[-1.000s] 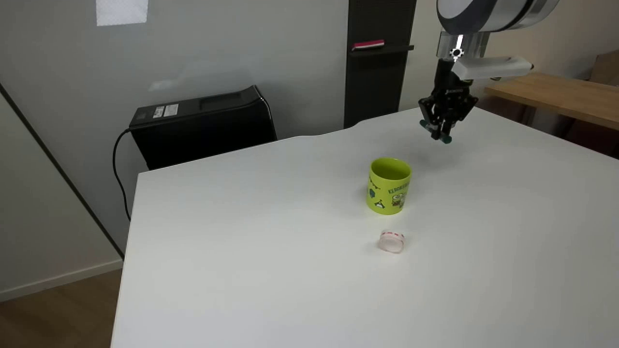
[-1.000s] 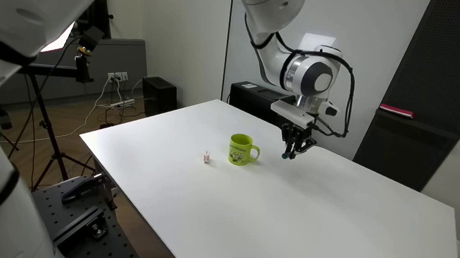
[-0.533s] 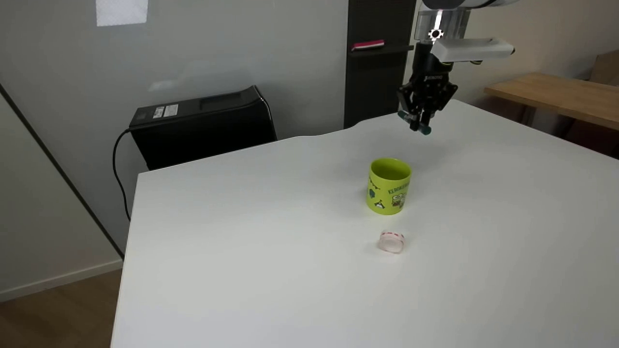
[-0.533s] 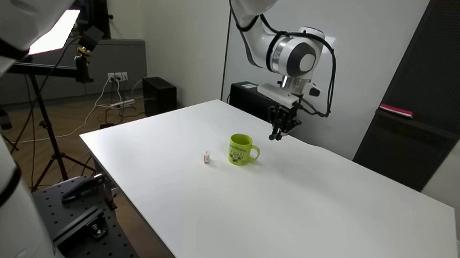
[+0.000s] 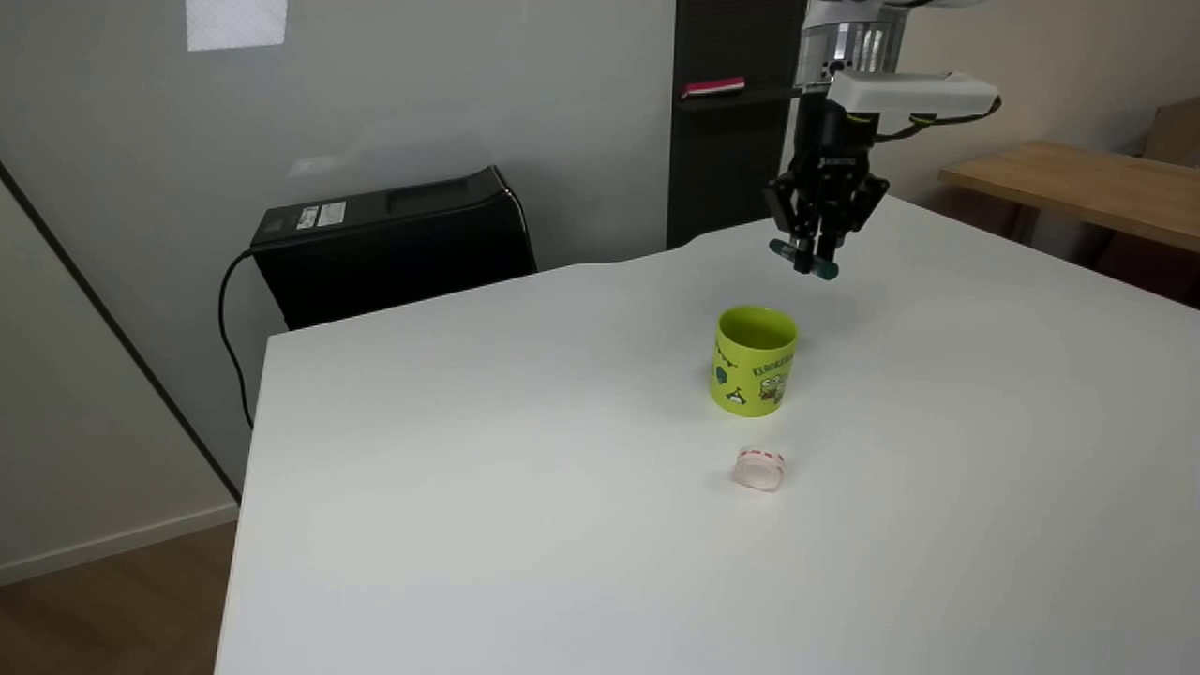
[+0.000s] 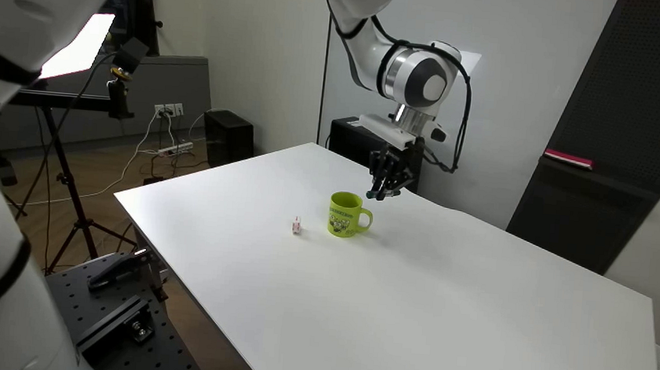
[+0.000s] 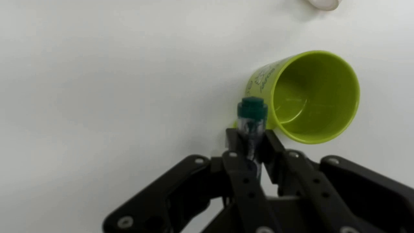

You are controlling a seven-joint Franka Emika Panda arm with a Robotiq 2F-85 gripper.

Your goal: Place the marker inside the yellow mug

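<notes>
The yellow mug (image 5: 755,375) stands upright on the table in both exterior views (image 6: 342,216), its handle visible in one of them. In the wrist view the mug (image 7: 318,97) is right of the fingertips, its open mouth showing and no object visible in it. My gripper (image 5: 814,259) is shut on the marker (image 5: 825,270) and holds it above the table, beside and higher than the mug; the gripper also shows in an exterior view (image 6: 380,193). In the wrist view the marker's green end (image 7: 252,109) sticks out past the fingertips (image 7: 251,137); its middle is partly hidden by them. The marker lies nearly level.
A small clear lump (image 5: 758,469) lies on the white table (image 5: 506,487) near the mug, also in the other views (image 6: 296,225) (image 7: 325,3). A black box (image 5: 394,244) stands beyond the table's edge. A tripod (image 6: 68,184) stands off the table.
My gripper has moved toward the mug with the marker in it, leftward in both exterior views, and has risen a little in the last second. The mug and lump have not moved.
</notes>
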